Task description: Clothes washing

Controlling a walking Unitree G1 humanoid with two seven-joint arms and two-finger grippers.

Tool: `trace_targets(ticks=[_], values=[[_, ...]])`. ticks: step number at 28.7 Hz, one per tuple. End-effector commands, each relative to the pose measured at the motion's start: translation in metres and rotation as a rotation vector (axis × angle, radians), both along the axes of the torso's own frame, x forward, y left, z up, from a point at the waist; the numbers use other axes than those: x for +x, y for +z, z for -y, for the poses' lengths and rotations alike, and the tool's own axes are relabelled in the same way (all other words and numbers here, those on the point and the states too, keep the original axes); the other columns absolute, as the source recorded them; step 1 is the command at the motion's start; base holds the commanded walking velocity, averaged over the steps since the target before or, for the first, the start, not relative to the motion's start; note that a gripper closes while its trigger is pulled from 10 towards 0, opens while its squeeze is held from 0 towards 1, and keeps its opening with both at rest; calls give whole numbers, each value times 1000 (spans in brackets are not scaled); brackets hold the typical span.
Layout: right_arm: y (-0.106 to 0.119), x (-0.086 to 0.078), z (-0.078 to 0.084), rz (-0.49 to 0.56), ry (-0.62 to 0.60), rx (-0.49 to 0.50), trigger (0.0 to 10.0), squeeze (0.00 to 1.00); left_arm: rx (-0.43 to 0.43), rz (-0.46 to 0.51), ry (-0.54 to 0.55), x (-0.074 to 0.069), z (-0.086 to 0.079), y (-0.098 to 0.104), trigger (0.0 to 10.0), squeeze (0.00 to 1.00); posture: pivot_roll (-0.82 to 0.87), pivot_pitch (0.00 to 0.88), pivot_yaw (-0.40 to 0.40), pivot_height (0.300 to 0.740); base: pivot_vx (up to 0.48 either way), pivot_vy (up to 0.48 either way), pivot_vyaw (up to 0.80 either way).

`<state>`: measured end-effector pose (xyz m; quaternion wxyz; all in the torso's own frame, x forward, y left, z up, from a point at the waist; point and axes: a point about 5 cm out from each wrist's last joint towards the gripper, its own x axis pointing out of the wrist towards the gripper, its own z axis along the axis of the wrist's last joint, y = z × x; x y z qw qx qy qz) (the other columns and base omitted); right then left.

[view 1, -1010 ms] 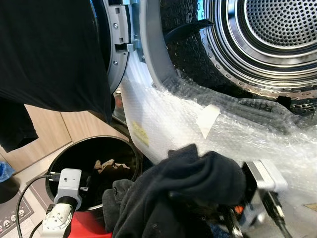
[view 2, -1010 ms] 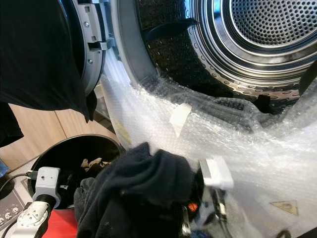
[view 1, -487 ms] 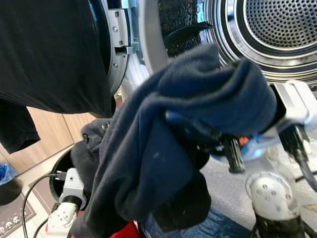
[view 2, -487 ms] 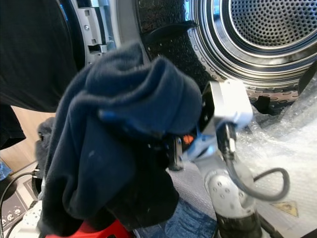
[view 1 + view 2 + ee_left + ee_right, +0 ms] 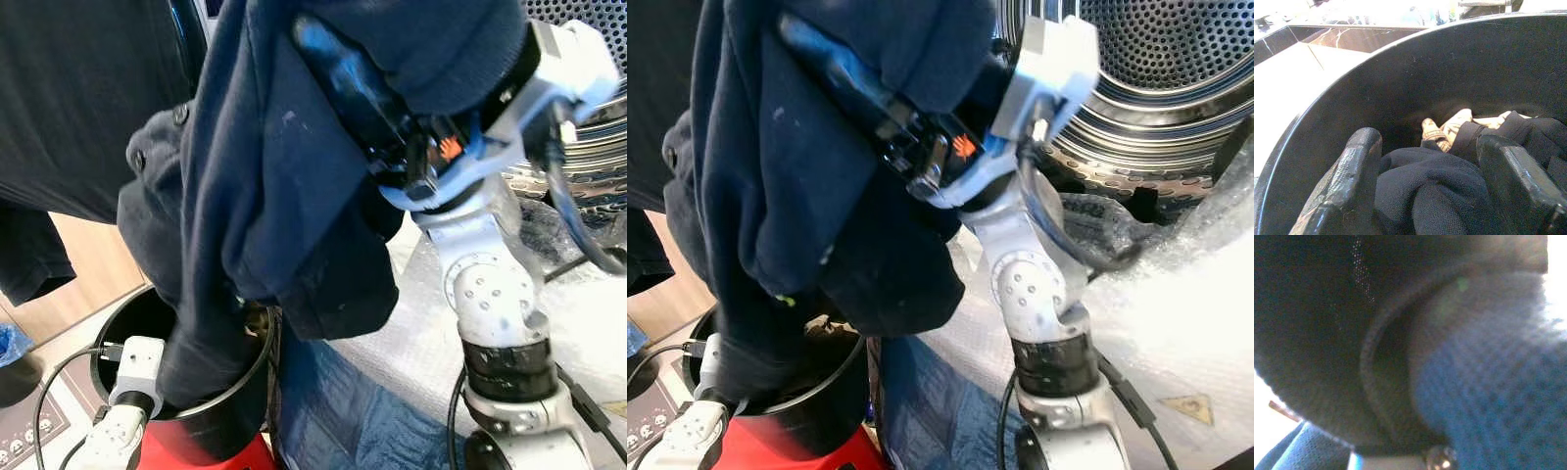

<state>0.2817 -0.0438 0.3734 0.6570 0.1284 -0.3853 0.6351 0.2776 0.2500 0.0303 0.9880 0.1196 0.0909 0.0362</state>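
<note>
My right gripper [image 5: 338,73] is raised high in front of the washer's drum [image 5: 1176,59] and is shut on a dark navy garment [image 5: 274,176]. The garment drapes over the fingers and hangs down, its lower end reaching into the black laundry bin [image 5: 211,421]. Close-up cloth [image 5: 1400,357] covers the right wrist view. My left gripper [image 5: 1430,196] is inside the bin, open, with dark clothes [image 5: 1435,186] lying between its fingers [image 5: 1352,181]. A beige patterned cloth [image 5: 1442,129] lies deeper in the bin.
A black garment [image 5: 78,108] hangs over the open washer door at the left. Bubble wrap [image 5: 1195,323] covers the washer's front below the drum. Blue fabric [image 5: 333,411] lies low beside the bin. A wooden cabinet front [image 5: 88,264] stands behind the bin.
My right arm has lifted the navy garment from low by the bin up to drum height. The garment now hangs stretched from the gripper down into the bin.
</note>
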Motion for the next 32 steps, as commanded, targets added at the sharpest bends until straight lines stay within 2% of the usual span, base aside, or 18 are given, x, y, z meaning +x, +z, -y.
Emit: trace_targets(ticks=[1, 6, 9, 11, 15, 18, 22, 23, 24, 25, 27, 28, 29, 30, 32], values=[[16, 3, 2, 27, -49, 27, 0, 0, -18, -120, -13, -15, 5, -23, 10000, 0, 92, 1, -2, 740, 0, 0, 0], [28, 34, 3, -25, -172, 31, 0, 0, -31, -147, -29, -16, 8, -27, 10000, 0, 90, 5, -2, 740, 0, 0, 0], [37, 45, 3, -53, -221, 32, 0, 0, -34, -152, -40, -17, 11, -29, 10000, 0, 87, 4, 2, 740, 0, 0, 0], [49, 57, 8, -61, -314, 30, 0, 0, -36, -152, -47, -17, 14, -30, 10000, 0, 87, 6, 1, 740, 0, 0, 0], [73, 69, 19, -121, -407, 90, 0, 0, -39, -161, -62, -18, 17, -31, 10000, 0, 84, 6, -1, 740, 0, 0, 0], [102, 75, 33, -141, -499, 157, 0, 0, -39, -170, -80, -20, 20, -34, 10000, 0, 80, 7, 1, 740, 0, 0, 0], [112, 84, 44, -213, -617, 167, 0, 0, -41, -174, -77, -21, 21, -35, 10000, 0, 80, 7, 1, 740, 0, 0, 0], [115, 90, 54, -261, -746, 161, 0, 0, -39, -178, -80, -21, 21, -36, 10000, 0, 81, 7, -6, 740, 0, 0, 0], [116, 93, 59, -287, -817, 156, 0, 0, -38, -180, -80, -21, 22, -36, 10000, 0, 79, 5, -4, 740, 0, 0, 0], [116, 93, 59, -287, -817, 156, 0, 0, -38, -180, -80, -21, 22, -36, 10000, 0, 79, 5, -4, 740, 0, 0, 0], [117, 98, 69, -300, -1001, 136, 0, 0, -39, -181, -78, -21, 22, -36, 10000, 0, 75, 1, -5, 740, 0, 0, 0], [117, 98, 69, -300, -1001, 136, 0, 0, -39, -181, -78, -21, 22, -36, 10000, 0, 75, 1, -5, 740, 0, 0, 0], [115, 103, 75, -286, -1186, 101, 0, 0, -39, -179, -75, -21, 22, -36, 10000, 0, 75, 1, -5, 740, 0, 0, 0], [115, 103, 75, -286, -1186, 101, 0, 0, -39, -179, -75, -21, 22, -36, 10000, 0, 75, 1, -5, 740, 0, 0, 0], [109, 108, 77, -300, -1325, 70, 0, 0, -40, -177, -72, -21, 22, -36, 10000, 0, 79, 0, -12, 740, 0, 0, 0]])
